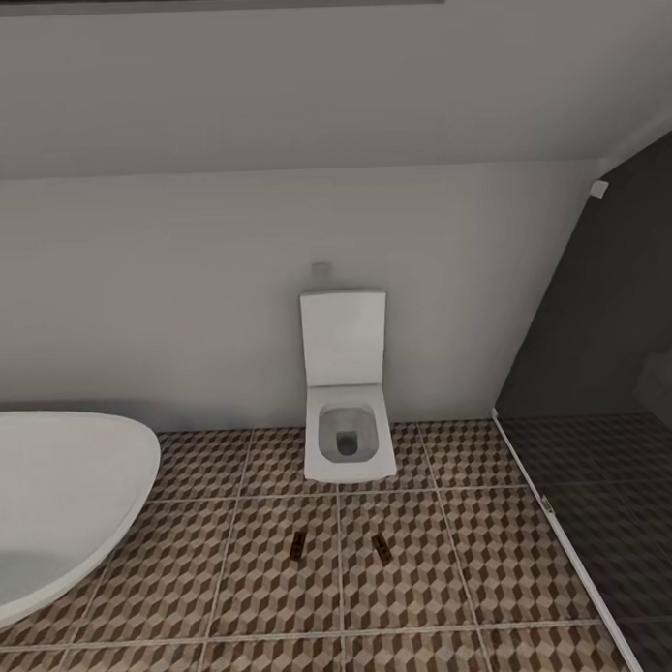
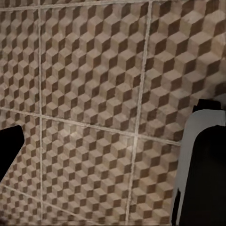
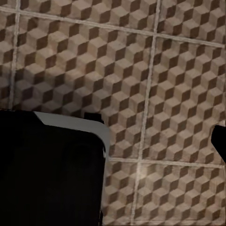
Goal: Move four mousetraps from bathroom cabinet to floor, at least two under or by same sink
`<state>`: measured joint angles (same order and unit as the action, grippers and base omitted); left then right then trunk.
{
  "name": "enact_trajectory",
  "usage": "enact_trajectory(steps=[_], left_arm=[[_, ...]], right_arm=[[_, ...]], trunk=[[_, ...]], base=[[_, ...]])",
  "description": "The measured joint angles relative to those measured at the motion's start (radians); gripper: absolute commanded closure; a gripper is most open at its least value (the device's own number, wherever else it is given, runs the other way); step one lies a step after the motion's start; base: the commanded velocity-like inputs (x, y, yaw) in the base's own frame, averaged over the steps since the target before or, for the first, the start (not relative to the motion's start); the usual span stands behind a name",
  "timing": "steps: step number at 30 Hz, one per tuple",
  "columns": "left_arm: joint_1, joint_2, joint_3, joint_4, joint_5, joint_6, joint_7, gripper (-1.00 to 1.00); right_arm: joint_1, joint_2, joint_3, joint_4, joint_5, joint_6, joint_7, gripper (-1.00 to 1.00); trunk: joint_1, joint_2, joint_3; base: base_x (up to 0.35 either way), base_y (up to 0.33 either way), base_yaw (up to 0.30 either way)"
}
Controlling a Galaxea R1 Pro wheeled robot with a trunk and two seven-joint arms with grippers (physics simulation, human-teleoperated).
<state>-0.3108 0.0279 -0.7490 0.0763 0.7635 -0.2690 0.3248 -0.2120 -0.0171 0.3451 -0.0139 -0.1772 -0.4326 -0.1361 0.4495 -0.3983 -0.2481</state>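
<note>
1. Patterned cube tiles are covering the bathroom floor [image 1: 267,581] in the head view, running up to a plain pale wall. A white toilet [image 1: 347,399] is standing against that wall with its lid up, the curved end of a white bathtub [image 1: 61,501] is showing at one side, and a dark glass partition [image 1: 609,385] is closing off the other.
2. Two mousetraps are lying flat on the tiles in front of the toilet, one [image 1: 297,545] nearer the bathtub side and the other [image 1: 382,547] nearer the partition, near each other but not touching.
3. By my reading, half the job is sitting on the floor, though beside a toilet rather than a sink. The next move is likely calling for a turn toward the cabinet to fetch the remaining traps, and later a shift of at least two traps to the sink.
4. Cube-patterned tiles and pale grout lines are passing under the left end effector [image 2: 99,155] in the left wrist view. Its two dark fingers are standing well spread with nothing between them.
5. Similar tiles are lying below the right end effector [image 3: 160,155] in the right wrist view. One broad dark finger and the tip of the other are sitting far apart, holding nothing.
</note>
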Motion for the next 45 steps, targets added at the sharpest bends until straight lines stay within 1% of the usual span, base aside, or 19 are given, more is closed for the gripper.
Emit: enact_trajectory(steps=[2,3,4,8,9,11,16,21,22,24,25,26,29,33,45], left_arm=[[0.005,0.001,0.000,0.000,0.027,0.025,-0.001,-1.00],[0.009,0.001,0.000,0.000,0.052,0.049,-0.003,-1.00],[0.011,0.001,-0.001,0.000,0.063,0.061,-0.003,-1.00],[0.016,-0.004,-0.001,0.000,0.093,0.099,-0.003,-1.00],[0.020,-0.009,-0.001,0.000,0.100,0.111,-0.002,-1.00],[0.025,-0.014,-0.001,0.000,0.105,0.120,-0.001,-1.00],[0.039,-0.021,-0.001,0.000,0.112,0.132,-0.002,-1.00],[0.047,-0.032,-0.003,0.000,0.119,0.138,-0.005,-1.00],[0.049,-0.037,-0.001,-0.001,0.118,0.140,-0.005,-1.00],[0.051,-0.039,-0.001,-0.001,0.118,0.145,-0.005,-1.00],[0.052,-0.041,0.000,-0.001,0.118,0.152,-0.005,-1.00],[0.053,-0.042,-0.001,-0.001,0.118,0.156,-0.006,-1.00],[0.054,-0.044,-0.001,-0.002,0.118,0.168,-0.006,-1.00],[0.055,-0.044,0.000,-0.003,0.118,0.176,-0.007,-1.00],[0.056,-0.040,-0.002,-0.005,0.117,0.173,-0.010,-1.00]], right_arm=[[0.015,0.000,0.000,0.000,-0.026,0.009,0.001,-1.00],[0.028,0.000,0.000,0.000,-0.055,0.017,0.002,-1.00],[0.034,0.000,0.000,0.000,-0.068,0.022,0.002,-1.00],[0.048,0.000,0.000,0.000,-0.113,0.051,0.001,-1.00],[0.052,0.000,0.000,0.000,-0.128,0.076,0.001,-1.00],[0.055,0.000,0.001,-0.001,-0.137,0.107,0.002,-1.00],[0.058,0.000,0.000,-0.004,-0.147,0.178,0.003,-1.00],[0.059,0.001,-0.001,-0.005,-0.151,0.212,0.002,-1.00],[0.059,-0.003,-0.002,-0.006,-0.152,0.218,0.002,-1.00],[0.059,-0.011,-0.002,-0.007,-0.152,0.220,0.003,-1.00],[0.059,-0.021,-0.002,-0.007,-0.153,0.222,0.003,-1.00],[0.059,-0.025,-0.001,-0.007,-0.153,0.222,0.003,-1.00],[0.059,-0.031,0.000,-0.007,-0.153,0.223,0.003,-1.00],[0.059,-0.033,0.002,-0.006,-0.151,0.222,0.000,-1.00],[0.059,-0.032,0.001,-0.006,-0.152,0.223,-0.005,-1.00]], trunk=[[0.000,0.000,0.000],[0.000,0.000,0.000],[0.000,0.000,0.000],[0.000,0.000,0.000],[0.000,0.000,0.000],[0.000,0.000,0.000],[0.000,0.000,0.000],[0.000,0.000,0.000],[0.000,0.000,0.000],[0.000,0.000,0.000],[0.000,0.000,0.000],[0.000,0.000,0.000],[0.000,0.000,0.000],[0.000,0.000,0.000],[0.000,0.000,0.000]], base=[[0.000,0.000,0.000],[0.000,0.000,0.000],[0.000,0.000,0.000],[0.000,0.000,0.000],[0.000,0.000,0.000],[0.000,0.000,0.000],[0.000,0.000,0.000],[0.000,0.000,0.000],[0.000,0.000,0.000],[0.000,0.000,0.000],[0.000,0.000,0.000],[0.000,0.000,0.000],[0.000,0.000,0.000],[0.000,0.000,0.000],[0.000,0.000,0.000]])
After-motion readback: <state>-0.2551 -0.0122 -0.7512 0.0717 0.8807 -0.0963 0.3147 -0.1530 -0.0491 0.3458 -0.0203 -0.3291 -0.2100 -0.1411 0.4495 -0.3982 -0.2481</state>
